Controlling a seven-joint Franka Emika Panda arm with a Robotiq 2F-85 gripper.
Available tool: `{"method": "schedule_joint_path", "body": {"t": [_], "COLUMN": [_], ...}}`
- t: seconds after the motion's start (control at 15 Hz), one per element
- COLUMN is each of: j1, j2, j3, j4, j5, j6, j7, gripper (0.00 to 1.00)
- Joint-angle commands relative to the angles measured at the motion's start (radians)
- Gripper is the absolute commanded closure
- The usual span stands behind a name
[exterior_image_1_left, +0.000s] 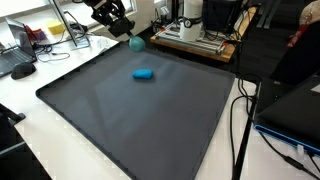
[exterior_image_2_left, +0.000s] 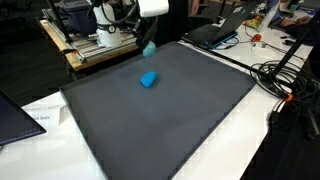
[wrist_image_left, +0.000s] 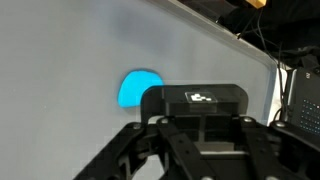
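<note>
My gripper (exterior_image_1_left: 128, 30) hangs over the far edge of a dark grey mat (exterior_image_1_left: 120, 120), and also shows from the opposite side (exterior_image_2_left: 148, 35). It is shut on a small teal object (exterior_image_1_left: 136, 43), which hangs at the fingertips in both exterior views (exterior_image_2_left: 149, 47). A second blue object (exterior_image_1_left: 145, 73) (exterior_image_2_left: 148, 79) lies on the mat, a short way in from the gripper. In the wrist view the jaws (wrist_image_left: 195, 100) are drawn together, with a blue round shape (wrist_image_left: 132, 90) partly hidden behind their left side. I cannot tell which of the two objects that shape is.
The mat (exterior_image_2_left: 190, 130) lies on a white table (exterior_image_1_left: 30, 140). A white device on a wooden board (exterior_image_1_left: 195, 35) stands just behind the mat. Laptops, cables (exterior_image_1_left: 240, 120) and black stands crowd the table edges.
</note>
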Motion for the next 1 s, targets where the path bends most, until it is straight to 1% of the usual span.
{"method": "schedule_joint_path", "body": {"t": [0.0,0.13,0.2,0.27,0.33,0.4,0.67,0.93], "j1": [0.003,0.003,0.002,0.033,0.037,0.059,0.119,0.173], "j2": [-0.006,-0.012,-0.012,-0.004,0.003,0.012,0.048,0.112], "j3": [-0.004,-0.008,-0.009,-0.015,-0.007,-0.006,0.015,0.026], "j4": [-0.007,-0.015,-0.015,-0.006,0.007,0.013,0.021,0.038], "j5": [0.000,-0.001,-0.001,-0.064,-0.071,-0.116,-0.219,-0.310], "j6": [0.002,0.005,0.006,0.024,0.006,0.009,-0.018,-0.035], "j7": [0.001,0.001,0.001,0.064,0.061,0.104,0.172,0.231], "gripper": [0.53,0.53,0.78,0.78,0.78,0.78,0.78,0.78]}}
